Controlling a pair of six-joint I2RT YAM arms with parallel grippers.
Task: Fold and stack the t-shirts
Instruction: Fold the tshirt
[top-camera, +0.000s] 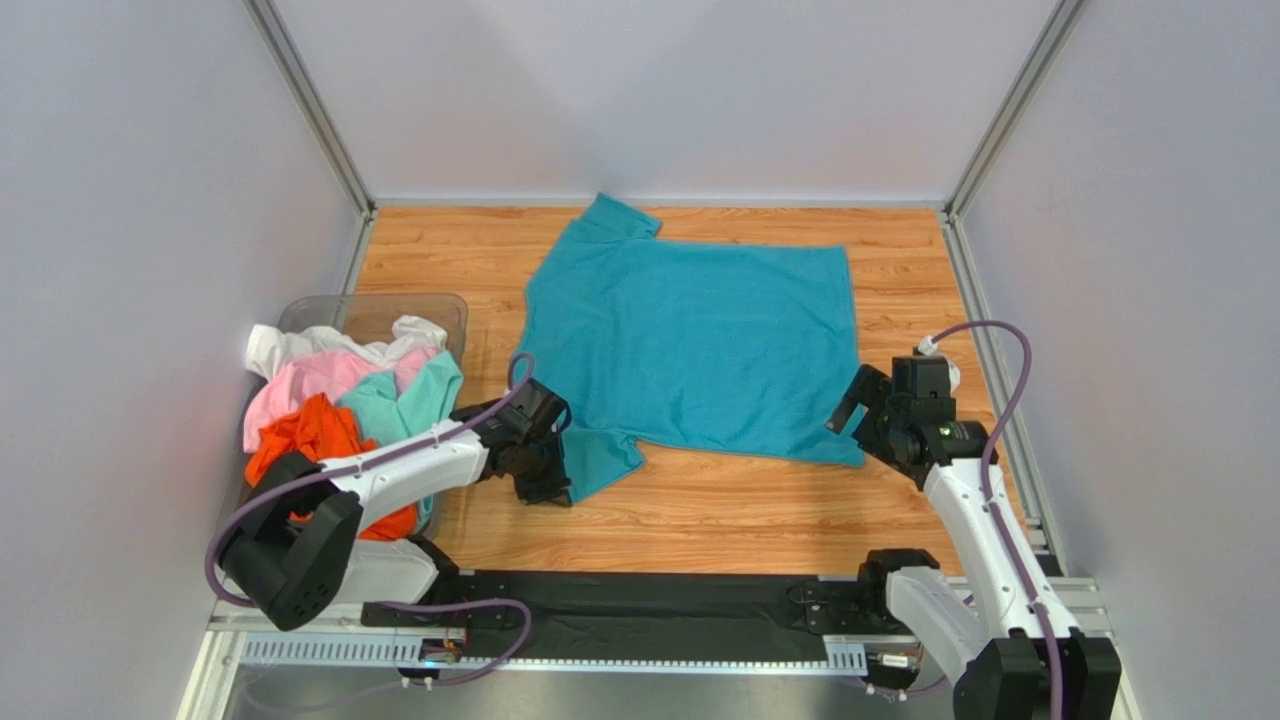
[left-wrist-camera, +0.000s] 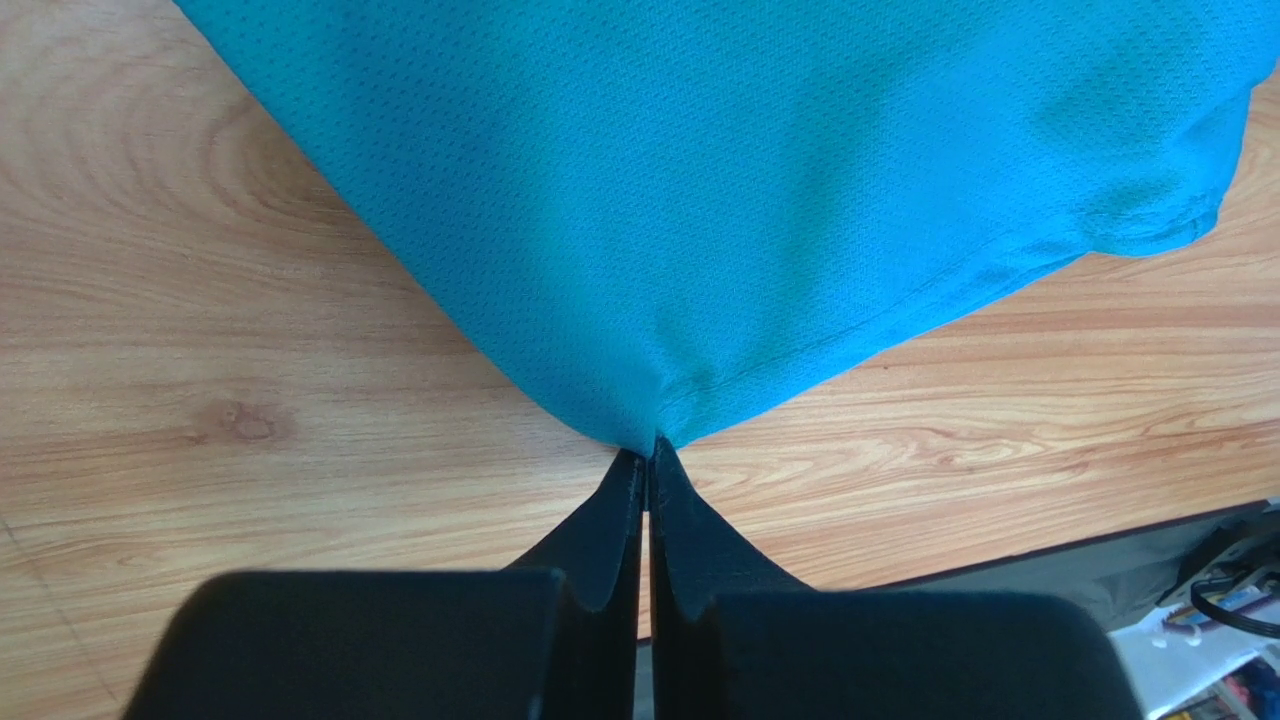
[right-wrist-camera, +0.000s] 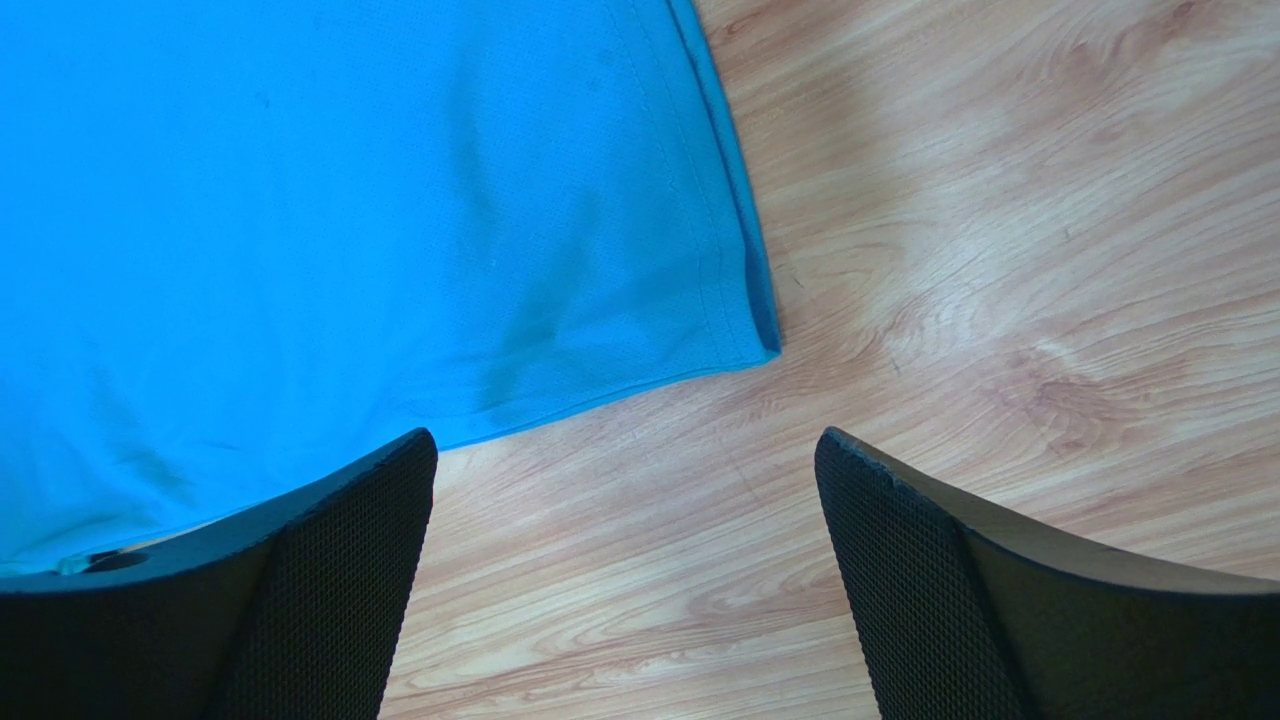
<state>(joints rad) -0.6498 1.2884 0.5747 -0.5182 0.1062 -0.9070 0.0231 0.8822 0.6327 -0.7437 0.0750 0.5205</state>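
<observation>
While the teal t-shirt (top-camera: 691, 338) lies spread on the wooden table (top-camera: 721, 510), its long axis runs left to right, with the sleeves left and the hem right. The left wrist view shows the left gripper (left-wrist-camera: 648, 450) pinched on the near sleeve's tip. The right gripper (right-wrist-camera: 622, 438) gapes above the near hem corner. The collar is hard to make out.

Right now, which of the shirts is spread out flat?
The teal-blue t-shirt, lying open on the table; the white, pink, orange and aqua shirts are bunched together at the clear bin on the left.
</observation>
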